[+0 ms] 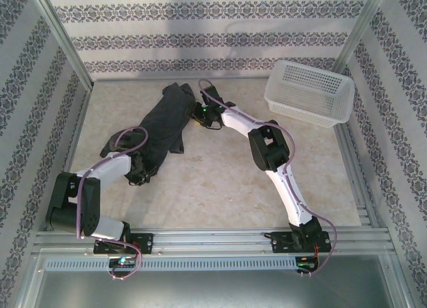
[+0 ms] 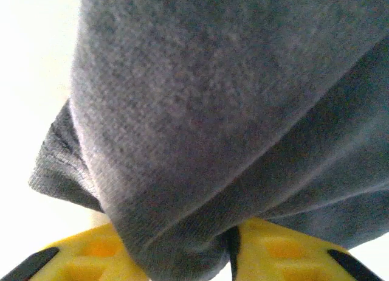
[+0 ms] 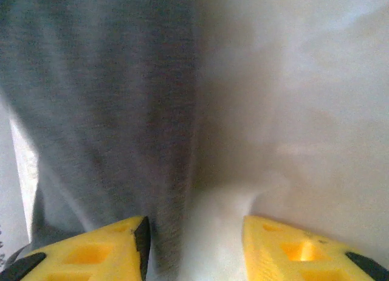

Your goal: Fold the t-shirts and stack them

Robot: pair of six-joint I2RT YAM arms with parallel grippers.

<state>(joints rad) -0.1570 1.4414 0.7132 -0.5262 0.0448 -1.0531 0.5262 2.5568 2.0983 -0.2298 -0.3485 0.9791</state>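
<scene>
One dark charcoal t-shirt (image 1: 160, 125) lies bunched in a long diagonal strip on the left half of the table. My left gripper (image 1: 138, 169) is at its near end. In the left wrist view the grey fabric (image 2: 213, 111) packs the gap between the yellow fingers, and my left gripper (image 2: 182, 256) is closing on that fold. My right gripper (image 1: 199, 115) sits at the shirt's right edge near its far end. In the right wrist view it (image 3: 194, 250) stands open: the shirt's edge (image 3: 103, 111) lies just inside the left finger (image 3: 91, 253), with bare table across the remaining gap.
A white mesh basket (image 1: 310, 91) stands at the back right corner. Patterned walls and metal rails close in the table (image 1: 220, 181) on three sides. Bare tabletop stretches between the shirt and the right arm.
</scene>
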